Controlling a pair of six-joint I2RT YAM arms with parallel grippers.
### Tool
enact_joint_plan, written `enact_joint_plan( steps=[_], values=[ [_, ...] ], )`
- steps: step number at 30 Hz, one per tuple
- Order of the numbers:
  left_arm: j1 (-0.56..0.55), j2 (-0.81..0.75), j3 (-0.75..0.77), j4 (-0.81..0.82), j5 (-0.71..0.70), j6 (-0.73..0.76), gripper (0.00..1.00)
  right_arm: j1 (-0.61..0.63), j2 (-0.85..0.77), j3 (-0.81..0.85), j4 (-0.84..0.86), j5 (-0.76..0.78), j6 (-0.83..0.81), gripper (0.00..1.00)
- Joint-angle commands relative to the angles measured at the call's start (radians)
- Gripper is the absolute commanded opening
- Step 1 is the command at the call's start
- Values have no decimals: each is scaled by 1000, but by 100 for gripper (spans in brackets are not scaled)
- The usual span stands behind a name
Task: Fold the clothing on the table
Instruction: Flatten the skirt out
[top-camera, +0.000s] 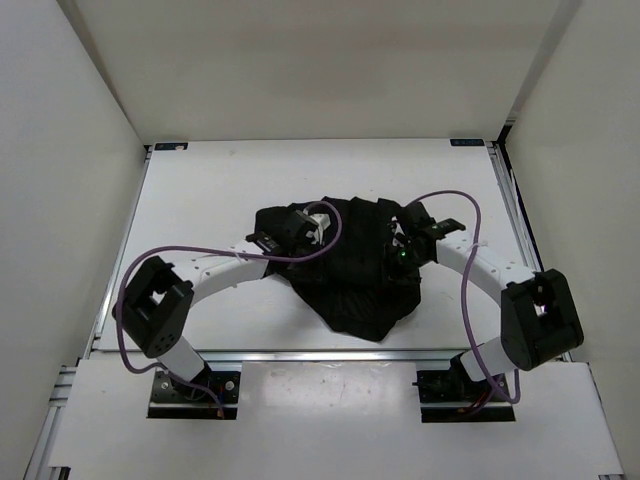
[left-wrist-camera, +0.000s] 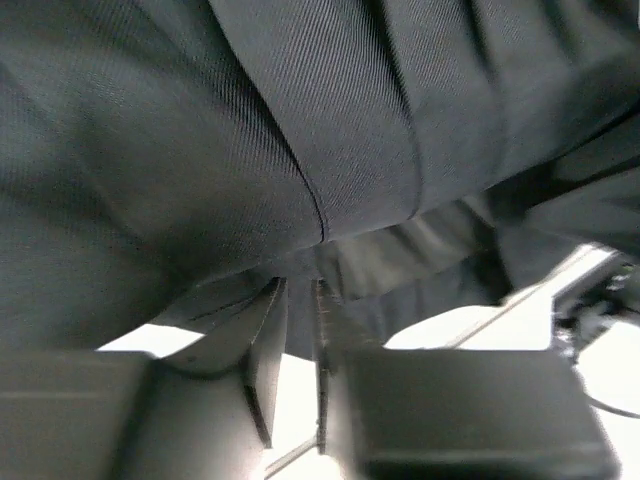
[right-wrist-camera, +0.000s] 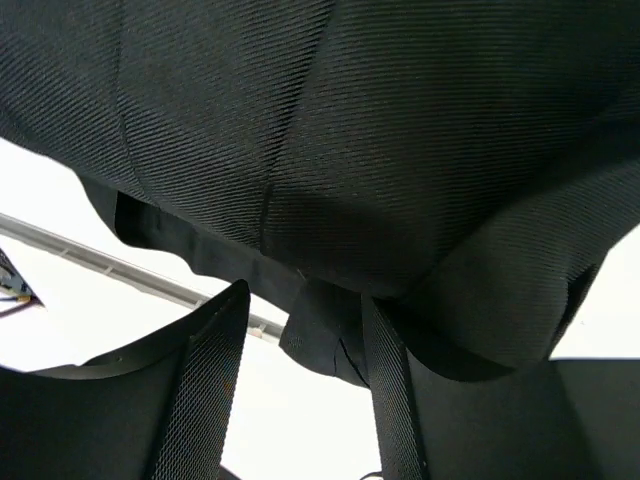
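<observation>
Plain white walls (top-camera: 300, 60) surround three sides.

Black pleated clothing (top-camera: 350, 300), bunched, maybe half-folded, lies ctr of white table (top-camera: 200, 190).

Blur keeps us from telling whether the left gripper (left-wrist-camera: 297, 300) pinches the skirt (left-wrist-camera: 300, 120). Both wrist views cut the skirt off at top and sides.
</observation>
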Motion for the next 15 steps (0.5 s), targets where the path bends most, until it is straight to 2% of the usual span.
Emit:
enact_joint_plan(
  steps=[1,10,15],
  values=[
    [-84,15,-12,4,-94,60,35,-38,-36,-3,-11,22,-6,55],
    [-211,27,-1,-18,-188,139,43,-86,-37,-1,-34,16,-13,55],
    [-297,53,7,-27,-302,169,46,-86,-13,28,-34,2,-8,55]
  ],
)
